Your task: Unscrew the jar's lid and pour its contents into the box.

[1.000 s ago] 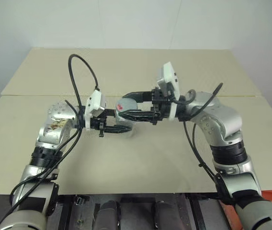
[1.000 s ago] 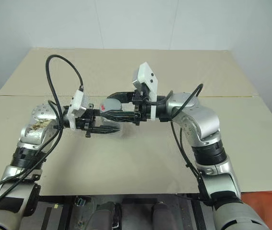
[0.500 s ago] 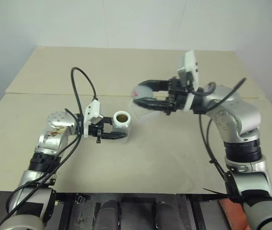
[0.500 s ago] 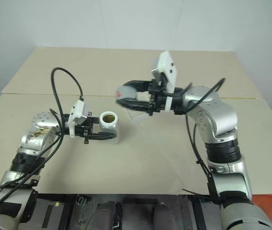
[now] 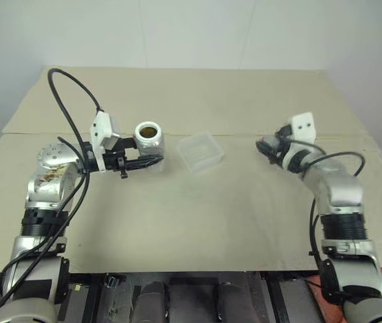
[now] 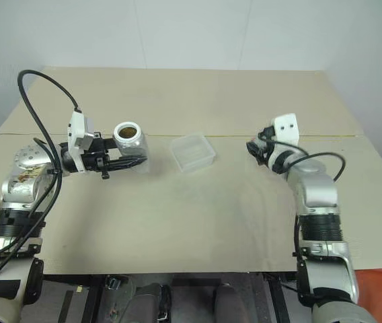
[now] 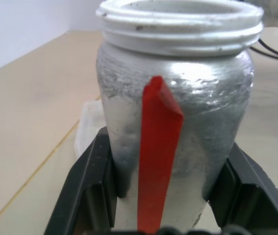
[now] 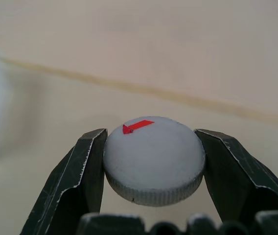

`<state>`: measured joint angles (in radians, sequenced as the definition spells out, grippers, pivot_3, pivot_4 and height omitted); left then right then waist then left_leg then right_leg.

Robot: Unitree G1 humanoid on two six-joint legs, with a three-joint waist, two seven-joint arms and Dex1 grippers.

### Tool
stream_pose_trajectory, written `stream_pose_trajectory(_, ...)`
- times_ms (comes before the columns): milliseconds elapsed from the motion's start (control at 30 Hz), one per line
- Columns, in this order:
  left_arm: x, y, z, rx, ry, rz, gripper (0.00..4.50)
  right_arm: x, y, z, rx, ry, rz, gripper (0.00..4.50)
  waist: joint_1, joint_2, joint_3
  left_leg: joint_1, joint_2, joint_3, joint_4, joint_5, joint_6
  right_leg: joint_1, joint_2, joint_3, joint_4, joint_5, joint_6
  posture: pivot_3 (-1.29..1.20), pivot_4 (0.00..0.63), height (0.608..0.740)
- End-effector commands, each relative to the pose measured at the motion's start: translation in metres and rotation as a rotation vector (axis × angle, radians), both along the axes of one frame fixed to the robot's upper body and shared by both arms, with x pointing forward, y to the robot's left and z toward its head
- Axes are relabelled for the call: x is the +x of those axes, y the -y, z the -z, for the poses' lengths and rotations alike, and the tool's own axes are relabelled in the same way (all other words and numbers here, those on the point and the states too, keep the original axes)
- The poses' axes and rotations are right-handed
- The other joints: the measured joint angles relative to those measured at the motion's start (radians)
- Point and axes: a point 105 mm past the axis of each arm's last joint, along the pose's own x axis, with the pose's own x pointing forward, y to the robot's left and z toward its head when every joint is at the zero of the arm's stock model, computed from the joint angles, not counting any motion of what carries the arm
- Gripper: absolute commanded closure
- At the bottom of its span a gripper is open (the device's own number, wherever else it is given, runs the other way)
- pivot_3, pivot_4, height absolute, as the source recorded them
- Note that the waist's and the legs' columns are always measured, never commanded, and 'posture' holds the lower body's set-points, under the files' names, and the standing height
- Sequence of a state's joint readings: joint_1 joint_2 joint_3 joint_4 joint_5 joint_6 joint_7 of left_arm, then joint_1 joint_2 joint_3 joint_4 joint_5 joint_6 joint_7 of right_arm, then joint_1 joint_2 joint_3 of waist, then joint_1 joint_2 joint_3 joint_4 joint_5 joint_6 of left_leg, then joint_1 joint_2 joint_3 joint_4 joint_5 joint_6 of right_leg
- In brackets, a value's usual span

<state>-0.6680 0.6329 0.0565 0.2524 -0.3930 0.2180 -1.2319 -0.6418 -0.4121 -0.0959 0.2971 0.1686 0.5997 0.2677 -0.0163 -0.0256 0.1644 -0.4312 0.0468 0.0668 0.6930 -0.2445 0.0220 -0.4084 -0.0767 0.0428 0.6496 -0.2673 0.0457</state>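
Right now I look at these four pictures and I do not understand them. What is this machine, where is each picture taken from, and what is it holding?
It is a humanoid robot with two arms, each ending in a gripper of two black fingers. The two wide pictures come from a stereo camera on its head, looking down over a beige table. The two close pictures come from cameras on the wrists, looking along the fingers.

The left gripper is shut on the jar, a silvery cylinder with a red strip; its mouth is open and something brownish is inside. The right gripper is shut on the lid, a round grey cap with a red mark, held off to the right side. Between them on the table lies the box, a shallow clear plastic tray that looks empty.
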Motion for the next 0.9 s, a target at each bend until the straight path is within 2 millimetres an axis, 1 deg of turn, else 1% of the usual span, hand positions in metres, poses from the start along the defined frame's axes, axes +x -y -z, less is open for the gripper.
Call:
stream_pose_trajectory(33, 0.001, 0.003, -0.016, -0.024, 0.055, -0.015, 2.47, 0.004, 0.002, -0.006, -0.025, 0.066, 0.047, 1.72, 0.000, 0.000, 0.000, 0.000, 0.000, 0.000, 0.000, 0.000, 0.000, 0.000, 0.000, 0.000, 0.000, 0.000, 0.000, 0.00, 0.150, 0.740)
stream_pose_trajectory(100, 0.001, 0.004, -0.014, -0.025, 0.053, -0.018, 2.47, 0.003, -0.005, -0.005, -0.011, 0.072, 0.024, 1.00, 0.000, 0.000, 0.000, 0.000, 0.000, 0.000, 0.000, 0.000, 0.000, 0.000, 0.000, 0.000, 0.000, 0.000, 0.000, 0.00, 0.150, 0.740)
stream_pose_trajectory(200, 0.001, 0.005, -0.013, -0.023, 0.051, -0.025, 2.47, -0.003, -0.016, -0.012, 0.008, 0.072, -0.064, 0.10, 0.000, 0.000, 0.000, 0.000, 0.000, 0.000, 0.000, 0.000, 0.000, 0.000, 0.000, 0.000, 0.000, 0.000, 0.000, 0.00, 0.150, 0.740)
stream_pose_trajectory(233, 0.002, 0.005, -0.013, -0.019, 0.050, -0.031, 2.47, -0.005, -0.018, -0.014, 0.006, 0.074, -0.088, 0.02, 0.001, 0.000, 0.000, 0.000, 0.000, 0.000, 0.000, 0.000, 0.000, 0.000, 0.000, 0.000, 0.000, 0.000, 0.000, 0.00, 0.150, 0.740)
stream_pose_trajectory(367, 0.004, 0.005, -0.010, -0.008, 0.049, -0.044, 2.47, -0.014, -0.023, -0.029, -0.023, 0.090, -0.169, 0.02, 0.003, 0.000, 0.000, 0.000, 0.000, 0.000, 0.000, 0.000, 0.000, 0.000, 0.000, 0.000, 0.000, 0.000, 0.000, 0.00, 0.150, 0.740)
stream_pose_trajectory(467, 0.008, 0.004, -0.011, 0.005, 0.062, -0.070, 2.47, -0.027, -0.029, -0.048, -0.076, 0.116, -0.275, 0.02, 0.005, 0.000, 0.000, 0.000, 0.000, 0.000, 0.000, 0.000, 0.000, 0.000, 0.000, 0.000, 0.000, 0.000, 0.000, 0.00, 0.150, 0.740)
stream_pose_trajectory(567, 0.022, -0.001, -0.012, 0.054, 0.107, -0.162, 2.47, -0.043, -0.037, -0.070, -0.105, 0.150, -0.394, 0.02, 0.005, 0.000, 0.000, 0.000, 0.000, 0.000, 0.000, 0.000, 0.001, 0.000, 0.000, 0.000, -0.001, 0.000, 0.000, 0.00, 0.150, 0.740)
stream_pose_trajectory(633, 0.036, -0.004, -0.013, 0.091, 0.146, -0.251, 2.47, -0.054, -0.044, -0.083, -0.107, 0.161, -0.485, 0.02, 0.005, 0.000, 0.000, 0.000, 0.000, -0.001, 0.001, 0.000, 0.001, 0.001, 0.000, -0.001, -0.001, 0.000, 0.000, 0.00, 0.150, 0.740)
stream_pose_trajectory(767, 0.067, 0.000, -0.021, 0.211, 0.339, -0.407, 2.47, -0.075, -0.060, -0.099, -0.132, 0.166, -0.658, 0.02, 0.012, 0.000, 0.000, 0.000, -0.001, -0.001, 0.001, 0.000, 0.001, 0.001, 0.000, -0.001, -0.002, 0.000, 0.000, 0.00, 0.150, 0.740)
stream_pose_trajectory(833, 0.079, 0.010, -0.028, 0.297, 0.493, -0.441, 2.47, -0.082, -0.068, -0.104, -0.139, 0.160, -0.726, 0.02, 0.018, 0.000, 0.000, 0.000, -0.001, -0.001, 0.001, 0.000, 0.001, 0.002, 0.000, -0.001, -0.002, 0.000, 0.000, 0.00, 0.150, 0.740)
stream_pose_trajectory(900, 0.086, 0.025, -0.038, 0.379, 0.659, -0.442, 2.47, -0.090, -0.076, -0.107, -0.148, 0.153, -0.795, 0.02, 0.024, 0.000, 0.000, 0.000, -0.001, -0.001, 0.001, 0.000, 0.001, 0.001, 0.000, -0.001, -0.002, 0.000, 0.000, 0.00, 0.150, 0.740)
